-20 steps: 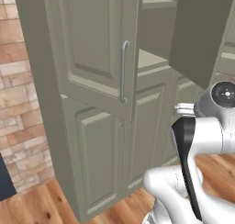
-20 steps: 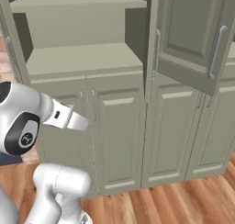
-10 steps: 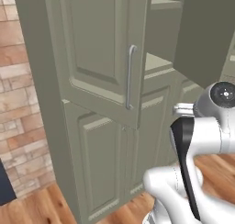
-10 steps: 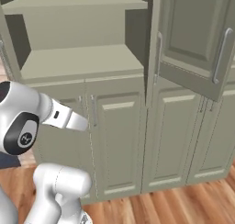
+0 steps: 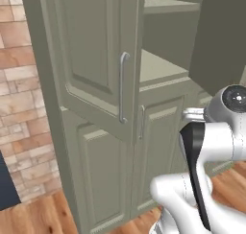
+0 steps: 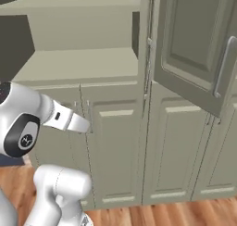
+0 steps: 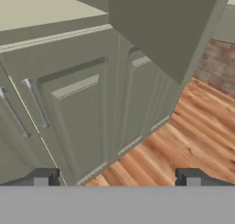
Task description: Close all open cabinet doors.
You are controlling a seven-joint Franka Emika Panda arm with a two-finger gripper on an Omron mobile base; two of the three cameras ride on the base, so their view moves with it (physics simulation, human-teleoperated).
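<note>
Three upper cabinet doors stand open. In the left base view, the left door (image 5: 91,60) swings out toward me with its long silver bar handle (image 5: 123,87), and another door (image 5: 221,31) shows as a dark panel at the right. From the right base view, the right door (image 6: 194,44) angles out with its handle (image 6: 225,65). Bare shelves (image 6: 78,63) lie between them. My gripper (image 7: 117,178) is open, its fingertips (image 7: 43,177) wide apart with nothing between them. It points at the lower doors (image 7: 78,113), under an open door's panel (image 7: 160,30).
Shorter lower doors with small handles (image 6: 115,146) sit shut below the shelves. A brick wall (image 5: 19,108) borders the cabinet on the left. Wood floor (image 7: 183,140) runs along the cabinet's foot. My white arm (image 6: 65,121) reaches across in front of the lower doors.
Both base views have shifted and the cabinet looms larger, so the camera has moved closer. The doors stand as open as before and the gripper stays open.
</note>
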